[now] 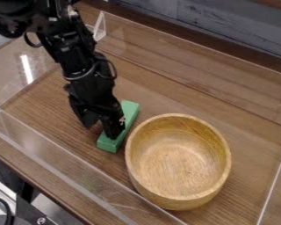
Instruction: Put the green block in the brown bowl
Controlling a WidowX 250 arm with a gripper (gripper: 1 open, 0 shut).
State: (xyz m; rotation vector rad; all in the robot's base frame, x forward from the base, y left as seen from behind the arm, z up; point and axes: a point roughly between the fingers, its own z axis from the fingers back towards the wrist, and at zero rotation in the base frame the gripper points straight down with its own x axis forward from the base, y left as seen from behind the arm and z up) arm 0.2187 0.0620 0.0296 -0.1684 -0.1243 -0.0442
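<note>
One black robot arm, one green block (pixel 117 127) and one brown bowl (pixel 178 161) are seen on one wooden table (pixel 207 83). The arm is extended from the upper left, and its gripper (pixel 99 123) is lowered to the left side of the block, whose edge is partly covered by the dark fingers. Whether the jaws are parted or closed, and whether the block is gripped, cannot be told, since the fingers are blended together in shadow. The block is a flat, rectangular slab, plain bright green, with its long side slanted toward the upper right. It is placed just left of the bowl, outside it. The bowl is round, light brown, thick-rimmed and empty.
</note>
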